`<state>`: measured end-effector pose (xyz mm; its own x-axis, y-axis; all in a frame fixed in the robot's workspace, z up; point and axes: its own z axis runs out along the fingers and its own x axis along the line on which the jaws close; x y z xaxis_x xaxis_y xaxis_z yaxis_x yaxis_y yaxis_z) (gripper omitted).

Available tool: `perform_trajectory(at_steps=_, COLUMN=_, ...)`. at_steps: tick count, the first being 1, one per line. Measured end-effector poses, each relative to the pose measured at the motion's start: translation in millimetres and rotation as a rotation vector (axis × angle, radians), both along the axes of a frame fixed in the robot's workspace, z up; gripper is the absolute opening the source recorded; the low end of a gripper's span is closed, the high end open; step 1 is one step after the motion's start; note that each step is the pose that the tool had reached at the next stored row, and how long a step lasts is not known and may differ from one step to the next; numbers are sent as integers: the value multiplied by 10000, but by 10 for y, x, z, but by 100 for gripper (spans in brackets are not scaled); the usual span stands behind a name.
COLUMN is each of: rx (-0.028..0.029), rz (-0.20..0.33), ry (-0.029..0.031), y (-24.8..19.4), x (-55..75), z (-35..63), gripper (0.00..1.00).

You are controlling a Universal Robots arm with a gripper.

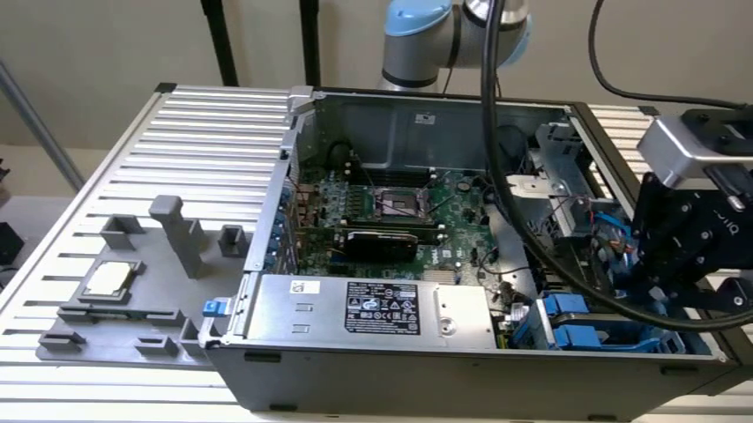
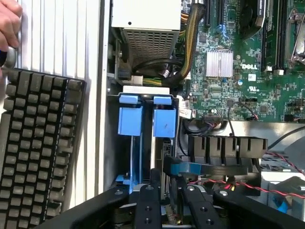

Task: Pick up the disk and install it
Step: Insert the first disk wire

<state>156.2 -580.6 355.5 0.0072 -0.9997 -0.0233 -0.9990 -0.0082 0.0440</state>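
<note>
The disk (image 2: 166,153) stands on edge in the drive bay of the open computer case (image 1: 294,167), seen as a narrow grey slab with a blue rail piece (image 2: 184,168) at its side. My gripper (image 2: 167,180) has its black fingers (image 2: 147,202) pressed close on either side of that slab. Just beyond it, two blue carrier tabs (image 2: 130,119) sit side by side in the bay. In the exterior view my gripper (image 1: 644,280) hangs over the bay corner at the exterior view's right, above the blue tabs (image 1: 567,305), and it hides the disk there.
A silver power supply box with a black label (image 1: 365,308) lies along the case's near side, and the green motherboard (image 1: 389,203) is behind it. Black cables (image 1: 506,176) drape across the case. A keyboard (image 2: 38,143) and a hand (image 2: 8,24) are outside the case wall. A small silver chip (image 1: 108,280) rests on a grey fixture.
</note>
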Motion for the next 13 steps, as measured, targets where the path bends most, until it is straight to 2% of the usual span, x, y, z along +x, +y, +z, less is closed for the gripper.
perform_trajectory(at_steps=4, rx=119, rz=0, ry=2, y=-52, x=38, z=40, gripper=0)
perform_trajectory(at_steps=9, rx=328, rz=8, ry=2, y=-82, x=110, z=40, gripper=0)
perform_trajectory(at_steps=13, rx=436, rz=29, ry=2, y=-107, x=138, z=40, gripper=0)
